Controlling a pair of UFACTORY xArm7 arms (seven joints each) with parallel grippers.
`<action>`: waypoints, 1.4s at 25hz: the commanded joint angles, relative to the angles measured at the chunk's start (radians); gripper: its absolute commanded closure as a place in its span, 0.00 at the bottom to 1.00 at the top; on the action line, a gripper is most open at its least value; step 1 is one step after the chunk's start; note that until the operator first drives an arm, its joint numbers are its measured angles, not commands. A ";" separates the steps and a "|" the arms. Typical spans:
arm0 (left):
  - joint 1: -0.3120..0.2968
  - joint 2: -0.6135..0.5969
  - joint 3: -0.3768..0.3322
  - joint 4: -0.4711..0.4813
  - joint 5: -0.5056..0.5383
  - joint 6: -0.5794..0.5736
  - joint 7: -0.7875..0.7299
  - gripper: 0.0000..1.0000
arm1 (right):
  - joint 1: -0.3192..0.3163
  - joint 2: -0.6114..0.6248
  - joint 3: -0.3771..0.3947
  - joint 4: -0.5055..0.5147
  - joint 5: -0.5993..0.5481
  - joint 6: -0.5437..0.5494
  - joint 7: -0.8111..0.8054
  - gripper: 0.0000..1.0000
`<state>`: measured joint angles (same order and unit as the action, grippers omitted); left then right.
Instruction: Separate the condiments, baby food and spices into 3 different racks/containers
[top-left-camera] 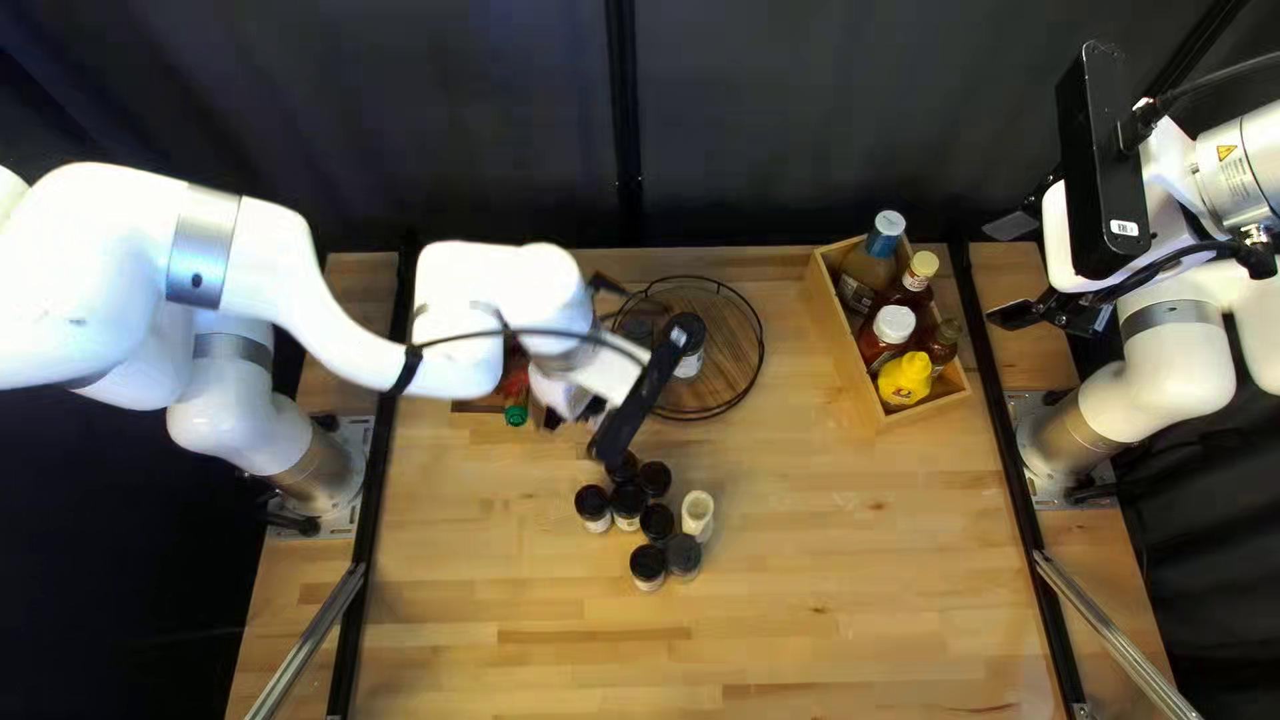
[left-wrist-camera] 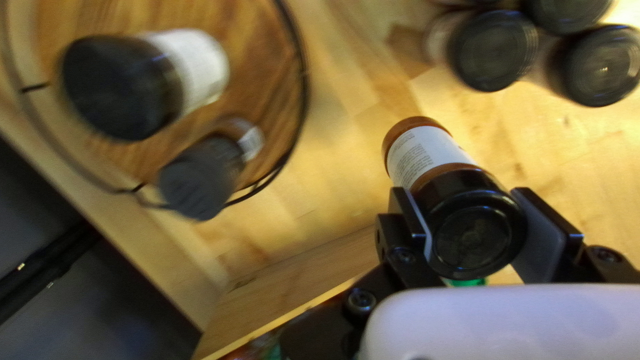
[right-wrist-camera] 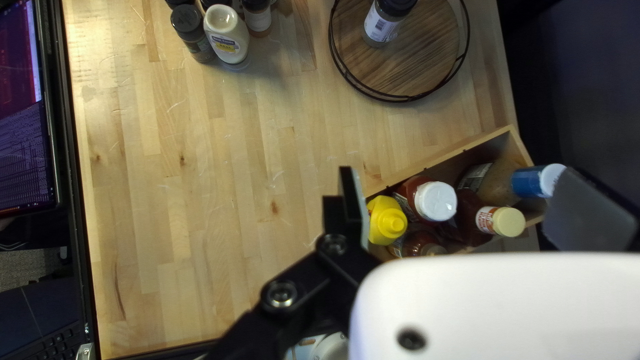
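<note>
Black-lidded, an orange-brown jar (left-wrist-camera: 445,175) is clamped by its lid in the left gripper (top-left-camera: 560,400), apart from the round wooden rack (top-left-camera: 728,327). Farther right, condiments fill a wooden crate (top-left-camera: 931,415); beyond, the right gripper's (top-left-camera: 1010,271) fingers stand apart.

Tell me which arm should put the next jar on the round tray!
Left, I'd say. The left end effector grips a dark-capped jar near the round tray; the right end effector is open, over by the bottle box.
</note>
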<state>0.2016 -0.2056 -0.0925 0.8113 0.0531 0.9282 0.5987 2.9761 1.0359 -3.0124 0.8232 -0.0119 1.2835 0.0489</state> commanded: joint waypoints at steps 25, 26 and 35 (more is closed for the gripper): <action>0.022 0.224 0.018 0.061 0.108 -0.222 -0.093 1.00 | 0.000 0.000 0.000 0.000 0.000 0.000 0.000 0.00; 0.022 0.226 0.019 0.062 0.110 -0.223 -0.095 1.00 | 0.000 0.000 0.000 0.000 0.000 0.000 0.000 0.00; 0.027 0.270 0.025 0.072 0.115 -0.234 -0.100 0.39 | 0.000 0.000 0.000 0.000 0.000 0.000 0.000 0.00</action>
<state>0.2273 0.0547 -0.0693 0.8781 0.1709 0.6941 0.4955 2.9761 1.0359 -3.0124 0.8232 -0.0119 1.2835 0.0489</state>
